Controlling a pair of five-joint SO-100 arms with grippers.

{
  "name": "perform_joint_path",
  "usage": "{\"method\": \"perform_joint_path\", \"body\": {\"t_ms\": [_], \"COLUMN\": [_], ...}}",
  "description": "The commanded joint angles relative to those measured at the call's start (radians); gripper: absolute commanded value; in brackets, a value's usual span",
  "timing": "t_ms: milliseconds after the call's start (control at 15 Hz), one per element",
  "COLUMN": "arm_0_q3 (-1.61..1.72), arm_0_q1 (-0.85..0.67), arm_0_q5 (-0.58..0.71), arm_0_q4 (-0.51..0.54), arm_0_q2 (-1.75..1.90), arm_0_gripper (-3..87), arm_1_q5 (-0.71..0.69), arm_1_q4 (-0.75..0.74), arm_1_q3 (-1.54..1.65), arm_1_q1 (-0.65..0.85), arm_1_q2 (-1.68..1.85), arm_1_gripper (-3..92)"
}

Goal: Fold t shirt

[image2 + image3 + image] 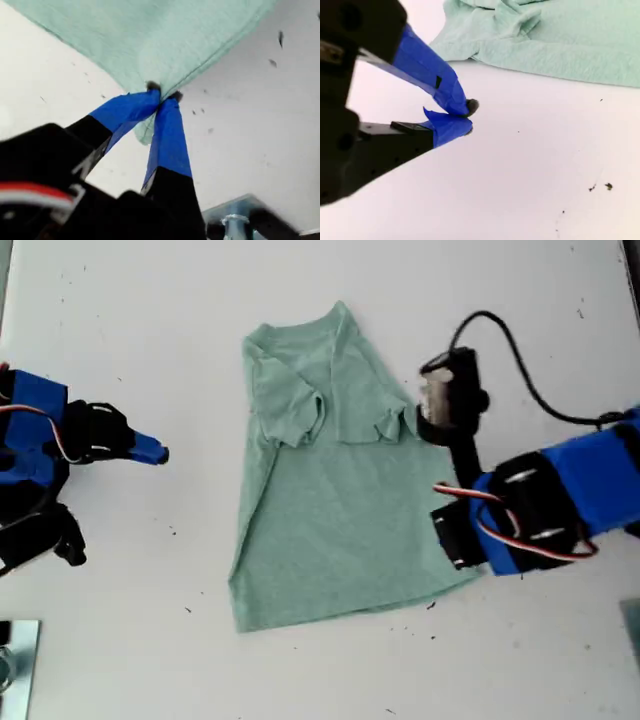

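Note:
The pale green t shirt (330,510) lies flat mid-table, both sleeves folded inward over its chest. My first gripper (161,96) is shut on an edge of the t shirt (150,40), its blue fingers pinching the cloth. In the exterior view the first arm (540,505) reaches in from the right to the shirt's right edge near the folded sleeve; the gripper's own body hides the fingertips there. My second gripper (468,116) (155,452) is shut on nothing, low over bare table on the exterior view's left, apart from the t shirt (555,45).
The white table (150,340) carries small dark specks. A metal clamp plate (15,660) sits at the exterior view's lower left corner, and a metal fitting (235,220) shows behind the first gripper. A black cable (520,360) loops from the first arm's camera.

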Motion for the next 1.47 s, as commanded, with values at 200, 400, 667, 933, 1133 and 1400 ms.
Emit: {"method": "perform_joint_path", "body": {"t_ms": [200,400,667,933,1133,1400], "arm_0_q3": [-0.009,-0.009,-0.009,-0.006,-0.003,-0.403], "arm_0_q1": [0.011,0.002,0.005,-0.003,-0.021,0.133], "arm_0_q5": [0.012,0.012,0.012,0.012,0.017,-0.127], "arm_0_q4": [0.003,0.003,0.003,0.000,-0.002,0.137], "arm_0_q2": [0.017,0.017,0.017,0.017,0.020,-0.307], "arm_0_gripper": [-0.1,-0.1,-0.1,-0.1,-0.1,-0.1], "arm_1_q5": [-0.126,-0.035,-0.123,-0.186,-0.316,-0.407], "arm_1_q4": [-0.244,-0.419,-0.161,0.011,-0.337,-0.270], "arm_1_q3": [-0.382,-0.293,-0.445,0.038,1.062,1.246], "arm_1_q1": [0.025,-0.055,-0.067,0.101,0.393,0.534], "arm_1_q2": [-0.419,-0.575,-0.209,0.298,0.939,1.146], "arm_1_gripper": [1.0,15.7,25.0,23.5,2.1,2.2]}}
